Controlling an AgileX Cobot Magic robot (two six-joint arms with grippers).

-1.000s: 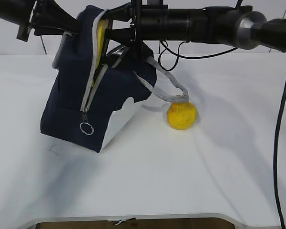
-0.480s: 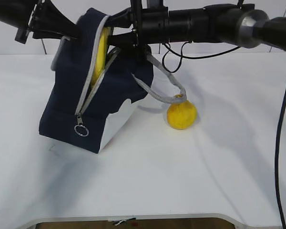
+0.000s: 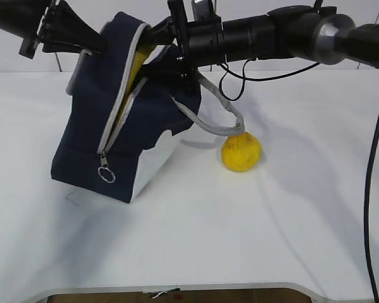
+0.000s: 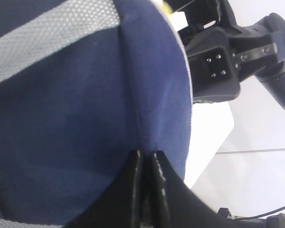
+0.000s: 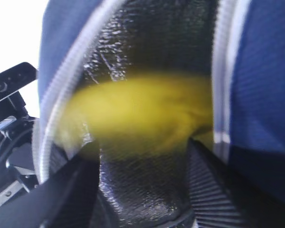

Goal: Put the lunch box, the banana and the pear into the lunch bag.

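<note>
- The left tool [image 4: 146, 164] has its two dark fingers pressed close together, pinching a fold of the navy fabric of the lunch bag [image 3: 114, 145]; in the exterior view this arm holds the bag's upper left edge up.
- The right tool [image 5: 142, 156] shows a ribbed dark finger on each side of the banana [image 5: 142, 116], which lies blurred and yellow across the bag's open mouth against the silver lining. The fingers stand fairly wide; whether they press on the fruit cannot be told.
- In the exterior view the right arm reaches in from the right at the top of the bag, and a strip of banana [image 3: 134, 66] shows in the gap of the unzipped grey zipper.
- The bag leans tilted on the white bench [image 3: 240, 240], its ring pull [image 3: 107, 174] hanging low on the front.
- One grey handle [image 3: 208, 117] loops down to the right, its end touching the top of the pear [image 3: 241, 151].
- The pear sits on the bench just right of the bag.
</note>
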